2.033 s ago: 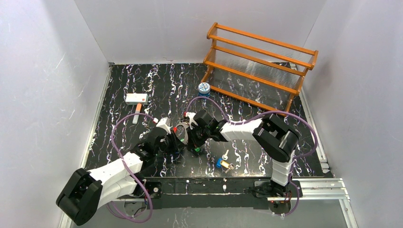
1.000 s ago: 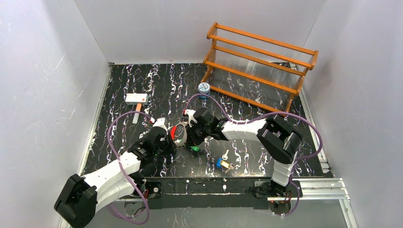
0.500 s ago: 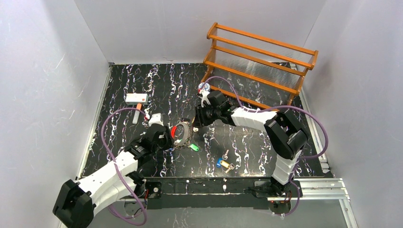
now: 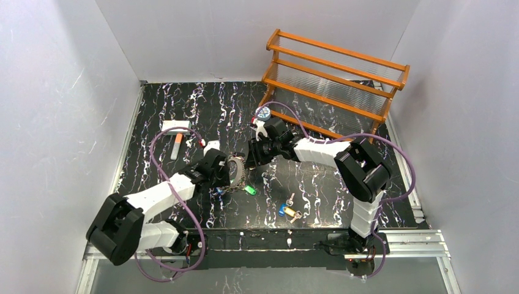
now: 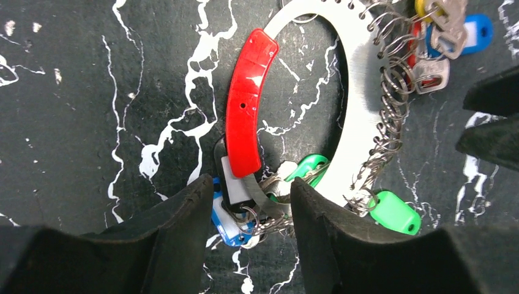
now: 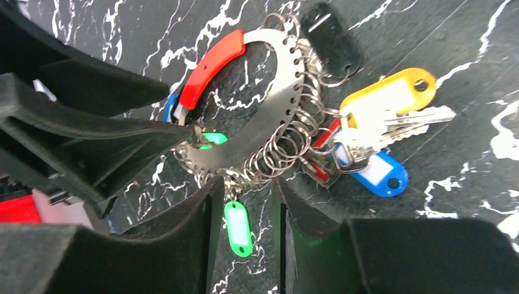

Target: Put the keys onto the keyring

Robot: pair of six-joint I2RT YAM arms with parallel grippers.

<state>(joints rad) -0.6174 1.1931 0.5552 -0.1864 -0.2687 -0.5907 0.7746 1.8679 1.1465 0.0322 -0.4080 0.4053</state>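
The keyring (image 5: 358,86) is a flat silvery-white ring with a red segment (image 5: 245,104) and a row of small split rings. It lies low over the black table in the top view (image 4: 235,171). Yellow (image 6: 392,92), blue (image 6: 376,174), black (image 6: 330,37) and green (image 6: 237,228) tags and silver keys (image 6: 410,119) hang on it. My left gripper (image 5: 251,208) is closing round the ring's end, with a blue tag (image 5: 223,220) between the jaws. My right gripper (image 6: 248,208) is open and empty just above the split rings. Loose keys (image 4: 286,209) lie to the front right.
A wooden rack (image 4: 333,79) stands at the back right, with a small round blue-and-white tin (image 4: 263,113) in front of it. A white box (image 4: 174,125) and an orange-handled tool (image 4: 177,144) lie at the back left. White walls enclose the table.
My right gripper has let go at the ring and pulled back toward the tin. My left arm has swung its elbow forward and its gripper has opened at the ring, now nearer the table.
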